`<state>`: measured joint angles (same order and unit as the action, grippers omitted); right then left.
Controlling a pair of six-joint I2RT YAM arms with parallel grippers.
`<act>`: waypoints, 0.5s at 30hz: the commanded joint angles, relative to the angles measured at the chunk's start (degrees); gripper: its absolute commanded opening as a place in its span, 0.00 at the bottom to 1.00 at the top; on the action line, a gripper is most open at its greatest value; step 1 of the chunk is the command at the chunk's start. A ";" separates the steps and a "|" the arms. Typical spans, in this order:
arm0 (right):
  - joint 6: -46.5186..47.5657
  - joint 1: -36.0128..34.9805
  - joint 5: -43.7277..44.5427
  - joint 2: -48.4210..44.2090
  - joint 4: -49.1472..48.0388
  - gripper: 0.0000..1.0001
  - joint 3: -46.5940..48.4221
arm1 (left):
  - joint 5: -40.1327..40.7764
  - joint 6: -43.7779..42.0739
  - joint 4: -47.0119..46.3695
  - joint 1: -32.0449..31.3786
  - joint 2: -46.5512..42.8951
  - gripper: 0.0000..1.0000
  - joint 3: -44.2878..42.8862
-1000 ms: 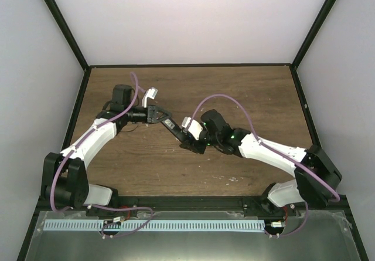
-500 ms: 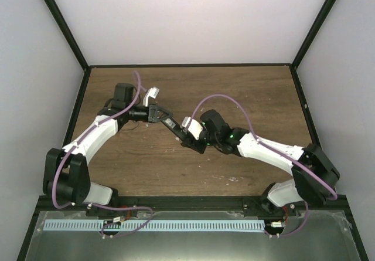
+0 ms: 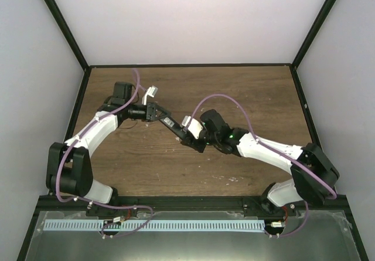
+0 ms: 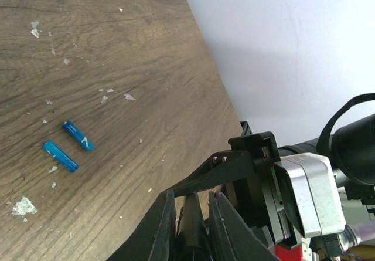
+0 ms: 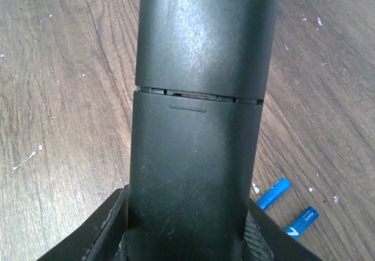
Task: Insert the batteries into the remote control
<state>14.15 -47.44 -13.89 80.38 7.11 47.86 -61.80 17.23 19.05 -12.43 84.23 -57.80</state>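
The remote (image 5: 202, 97) is a slim bar of smooth matte black plastic, held off the table (image 3: 234, 91) between the two arms near the table's middle. The right gripper (image 5: 184, 243) is clamped on one end and the left gripper (image 4: 191, 214) pinches the other. The remote's plain back faces the right wrist camera, with white lettering near the top. A thin seam crosses it where the flat cover meets the body; the cover sits only slightly open, so what is inside can hardly be seen. The two batteries (image 4: 78, 135) (image 4: 60, 156), small glossy blue cylinders with pale ends, lie side by side, close but apart, on the table. The table is brown grained wood dotted with white flecks (image 4: 23, 207).
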 commanded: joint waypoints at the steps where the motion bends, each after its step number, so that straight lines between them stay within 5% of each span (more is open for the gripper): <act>1: 3.35 -0.81 -1.14 1.50 5.42 0.35 -1.30 | 1.63 -0.70 -1.91 2.59 0.82 0.00 -3.32; 15: 3.88 -0.79 -1.91 3.63 7.00 0.36 -0.45 | 3.56 0.27 -4.02 3.49 1.61 0.00 -3.69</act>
<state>14.79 -47.46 -14.26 82.37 5.61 47.92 -61.28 16.73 19.73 -11.49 85.19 -58.50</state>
